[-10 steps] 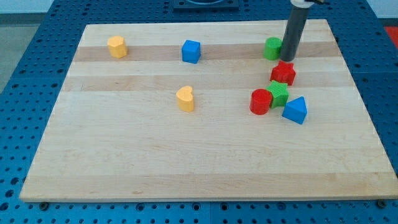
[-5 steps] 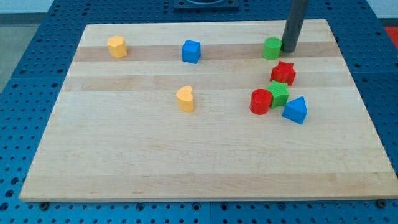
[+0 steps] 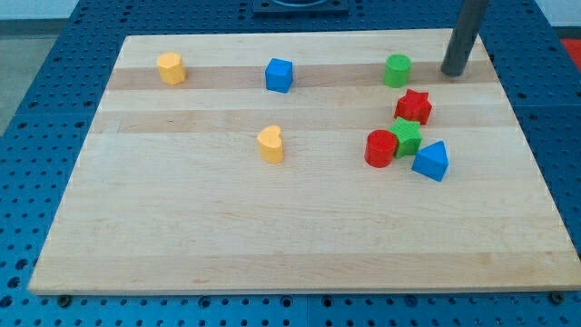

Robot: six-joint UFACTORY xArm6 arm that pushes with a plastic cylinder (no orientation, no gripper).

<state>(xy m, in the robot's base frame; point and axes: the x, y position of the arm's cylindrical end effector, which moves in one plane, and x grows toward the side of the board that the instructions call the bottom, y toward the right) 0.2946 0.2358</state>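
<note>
My tip (image 3: 453,74) rests on the wooden board (image 3: 290,227) near its top right corner, touching no block. The nearest block is the green cylinder (image 3: 397,70), a clear gap to the tip's left. Below it sits the red star (image 3: 413,106). Further down, a tight cluster holds the red cylinder (image 3: 380,149), the green star (image 3: 407,137) and the blue triangular block (image 3: 431,161).
A blue cube (image 3: 279,74) and a yellow hexagonal block (image 3: 170,67) lie along the board's top. A yellow heart (image 3: 270,143) sits near the middle. Blue perforated table (image 3: 27,163) surrounds the board.
The tip has slid up and then right, from just below and beside the green cylinder to the top right corner. No block has moved.
</note>
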